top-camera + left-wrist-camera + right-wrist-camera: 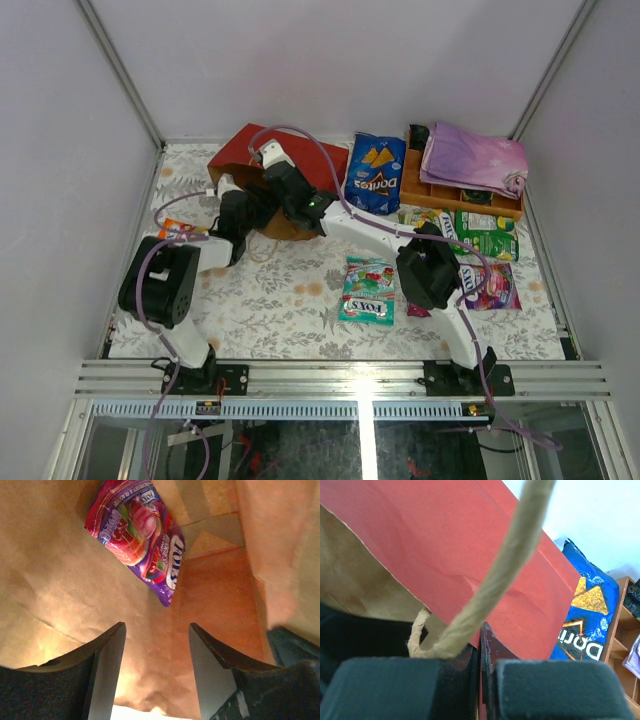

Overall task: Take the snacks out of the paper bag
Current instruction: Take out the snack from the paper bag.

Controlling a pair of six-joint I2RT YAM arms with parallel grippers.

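Flowered tabletop point(280, 310): red paper bag point(255, 150) at far left. Left gripper point(156, 626) inside it, jaws partly apart and empty. Purple candy packet point(137, 535) lies on the brown lining beyond the tips, untouched. Right gripper point(481, 645) is pinched shut on the bag's rim.

A folded purple cloth point(472, 157) lies on an orange wooden tray point(411, 183) at the floral-covered table's point(280, 305) far right.
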